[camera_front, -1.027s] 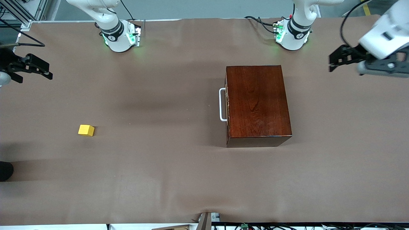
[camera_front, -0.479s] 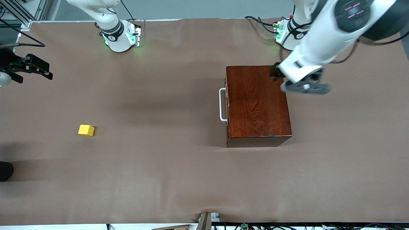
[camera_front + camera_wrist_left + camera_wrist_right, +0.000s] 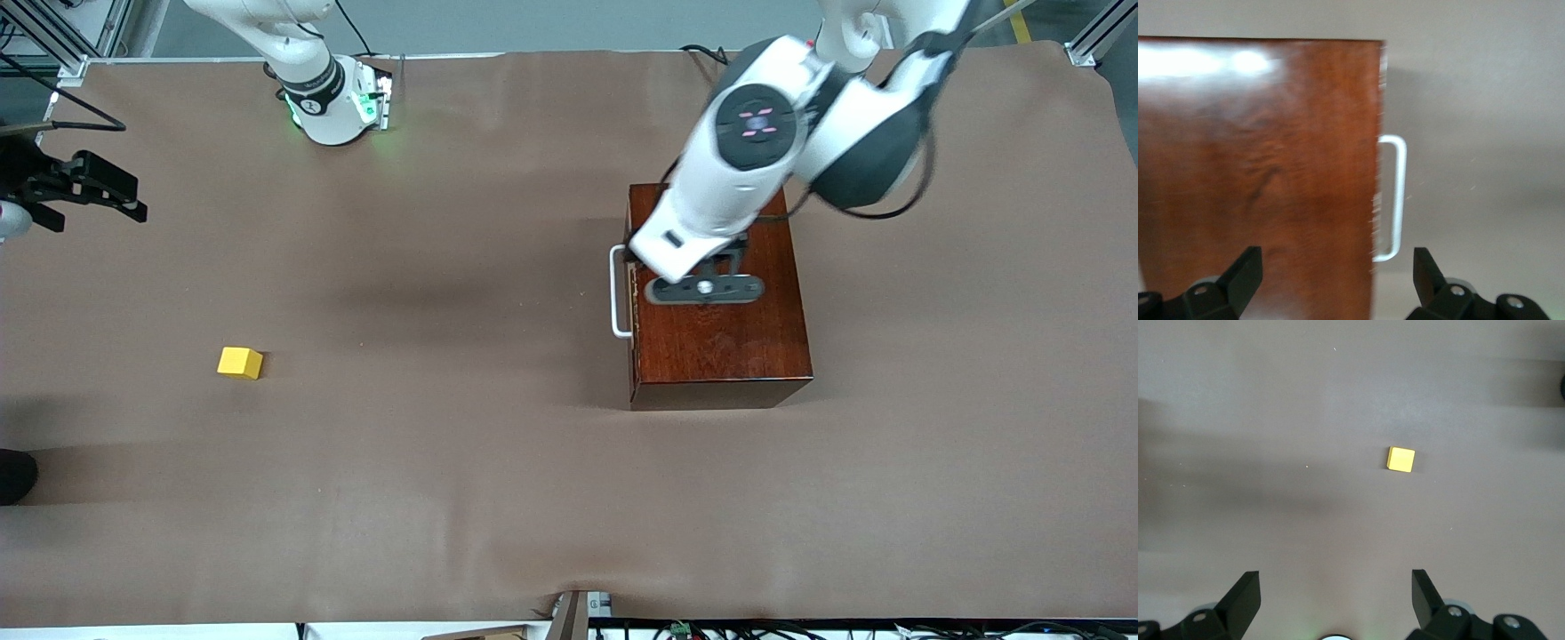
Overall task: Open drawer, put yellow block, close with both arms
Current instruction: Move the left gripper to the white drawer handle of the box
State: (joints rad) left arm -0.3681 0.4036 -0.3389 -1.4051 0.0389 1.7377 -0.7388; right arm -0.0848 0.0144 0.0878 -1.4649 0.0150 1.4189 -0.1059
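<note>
- Left hand (image 3: 1337,280): fingers spread wide, empty, over the box (image 3: 720,338) by the drawer's handle (image 3: 617,293).
- Right hand (image 3: 1336,603): spread wide, empty, waiting over the surface (image 3: 444,489).
- Block (image 3: 240,363): on the surface, toward the right arm's end.
- Drawer: closed.

The box (image 3: 720,293) was dark reddish wood with visible grain and a glossy lacquer that caught the light; its handle (image 3: 616,293) was smooth and white. The worktop (image 3: 444,462) wore a matt brown covering, slightly wrinkled. The yellow block (image 3: 240,363) looked plain and matt.
</note>
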